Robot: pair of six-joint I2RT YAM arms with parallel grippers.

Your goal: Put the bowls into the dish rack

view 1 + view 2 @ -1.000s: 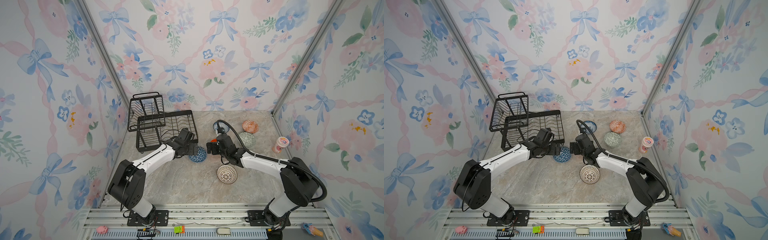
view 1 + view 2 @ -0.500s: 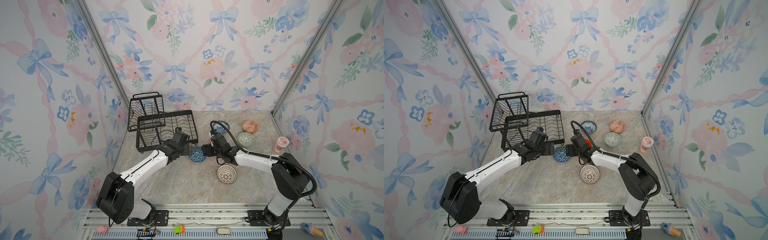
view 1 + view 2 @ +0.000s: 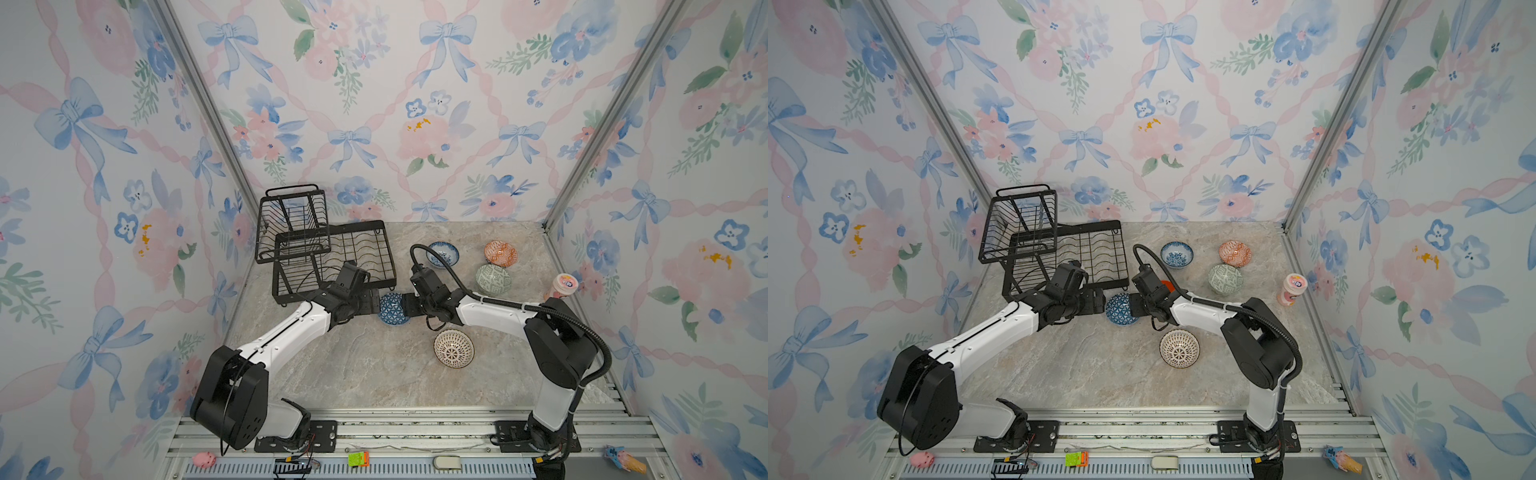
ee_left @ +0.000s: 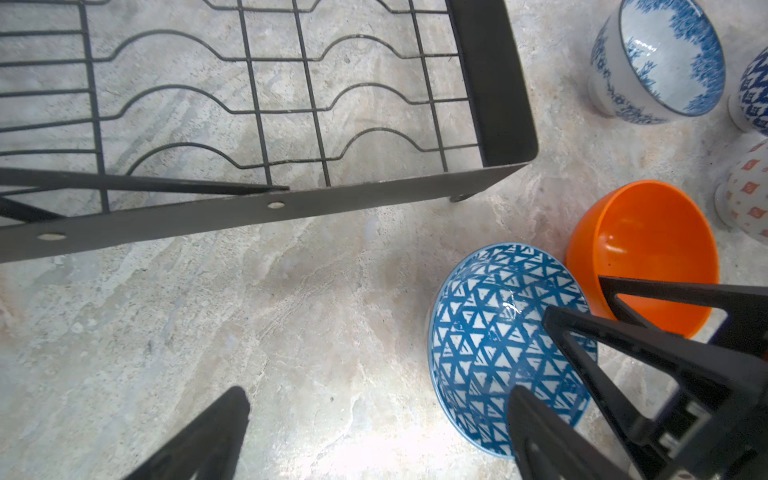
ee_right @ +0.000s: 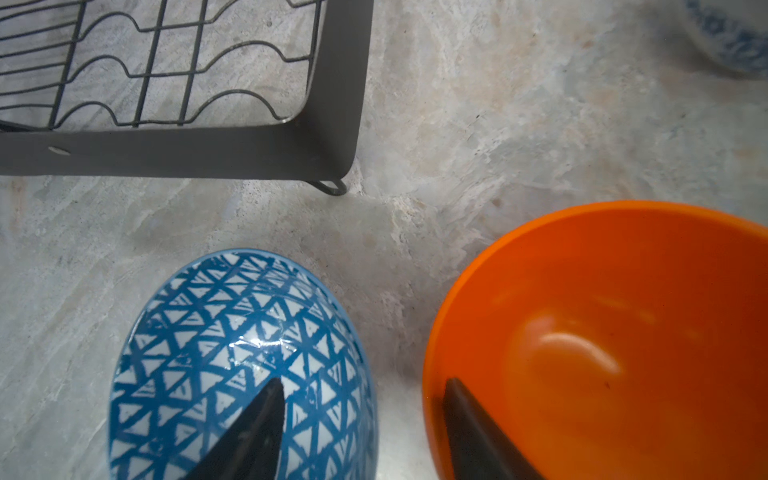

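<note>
The black wire dish rack (image 3: 388, 253) stands at the back left with no bowl in it. Just in front of its near corner (image 5: 208, 153), the blue geometric bowl (image 3: 390, 307) and the plain orange bowl (image 5: 602, 332) sit side by side on the table. My right gripper (image 5: 365, 380) is open, straddling their adjacent rims with one finger inside each bowl. My left gripper (image 4: 374, 399) is wide open on the blue bowl's other side. One of its fingers is over that bowl and the other is over bare table.
Behind the right arm stand a blue-white floral bowl (image 3: 442, 254), an orange-white patterned bowl (image 3: 500, 253) and a pale green bowl (image 3: 493, 279). A white bowl with dark radial lines (image 3: 454, 348) sits nearer the front. A tall pink cup (image 3: 563, 286) stands by the right wall.
My right gripper has slid left to the blue bowl and its jaws have narrowed. The left arm's elbow has dropped while its gripper stays wide open beside the bowl.
</note>
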